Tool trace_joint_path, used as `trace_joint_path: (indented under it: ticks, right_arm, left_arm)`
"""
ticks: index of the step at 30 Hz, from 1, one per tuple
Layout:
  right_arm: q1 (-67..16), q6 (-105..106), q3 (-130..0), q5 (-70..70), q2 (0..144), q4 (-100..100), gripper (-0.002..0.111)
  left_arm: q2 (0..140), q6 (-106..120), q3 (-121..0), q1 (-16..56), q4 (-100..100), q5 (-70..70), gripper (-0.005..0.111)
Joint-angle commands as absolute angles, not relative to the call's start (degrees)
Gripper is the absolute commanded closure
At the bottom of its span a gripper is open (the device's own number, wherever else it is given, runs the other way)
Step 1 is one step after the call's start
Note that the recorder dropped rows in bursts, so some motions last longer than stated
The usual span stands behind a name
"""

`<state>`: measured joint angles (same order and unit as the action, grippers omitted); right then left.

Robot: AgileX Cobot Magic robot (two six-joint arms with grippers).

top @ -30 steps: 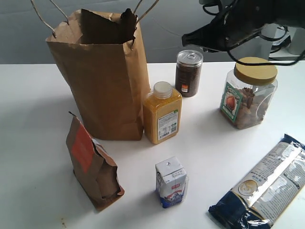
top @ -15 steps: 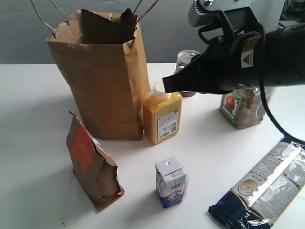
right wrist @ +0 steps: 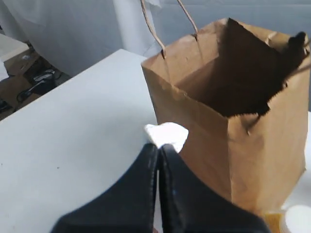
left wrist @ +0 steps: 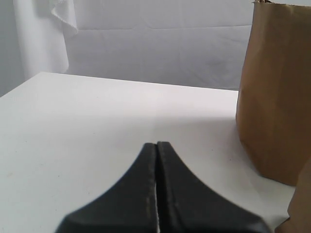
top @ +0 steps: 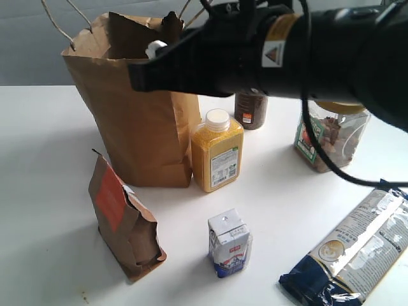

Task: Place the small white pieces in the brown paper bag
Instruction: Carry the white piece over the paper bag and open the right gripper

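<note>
Progress: one piece (right wrist: 166, 134) is in transit. It's pinched at the tips of the right fingers (right wrist: 143, 170), up off the table (top: 51, 191) at abt rim height of the bag (top: 137, 108). Ext. view: it shows white against the bag's top, right of centre. Right wrist view: it lies against the bag's outer wall just under the rim, so prob. not yet over the mouth. It needs a bit more travel, then release. So pick-up is done for this one; drop not yet done.

Other pieces: none visible on the table in any view. The bag's inside is dark, so can't tell if any are already in, or how many are left. The round white thing on the bottle (top: 217, 156) is its cap, not a piece.

Left fingers (left wrist: 138, 179) are pressed together, holding nothing, well above bare table w/ the bag close by; no part in this step.

Vs. earlier: 1 s ago the right arm was far right, above the can (top: 250, 111) and jar (top: 328, 143). 0.5 s ago it was mid-scene over the bottle. Now it's stretched across to the left, in front of the bag's top, hiding most of the can and the jar lid. Bag, bottle, pouch (top: 121, 220), carton (top: 228, 245): no shift.
</note>
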<state>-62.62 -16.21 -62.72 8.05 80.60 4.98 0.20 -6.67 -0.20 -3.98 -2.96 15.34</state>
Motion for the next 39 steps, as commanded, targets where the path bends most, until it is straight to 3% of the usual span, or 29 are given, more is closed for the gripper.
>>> trace_joint_path:
  ticks: [1,19,21,30,39]
  right_arm:
    - [-62.8,-16.5,-70.2,7.1,86.7,5.3,0.108]
    - [-58.7,-21.4,-97.9,11.3,110.4,7.5,0.108]
    - [-58.3,-22.4,-98.8,11.3,111.3,7.5,0.101]
    - [-57.3,-23.2,-99.1,12.9,111.5,7.3,0.055]
    - [-57.2,-23.2,-99.1,14.5,111.5,7.3,0.053]
  left_arm:
    - [0.0,-6.9,0.0,-3.7,-2.5,15.2,0.107]
    - [0.0,-6.9,0.0,-3.7,-2.5,15.2,0.107]
    - [0.0,-6.9,0.0,-3.7,-2.5,15.2,0.107]
    - [0.0,-6.9,0.0,-3.7,-2.5,15.2,0.107]
    - [0.0,-6.9,0.0,-3.7,-2.5,15.2,0.107]
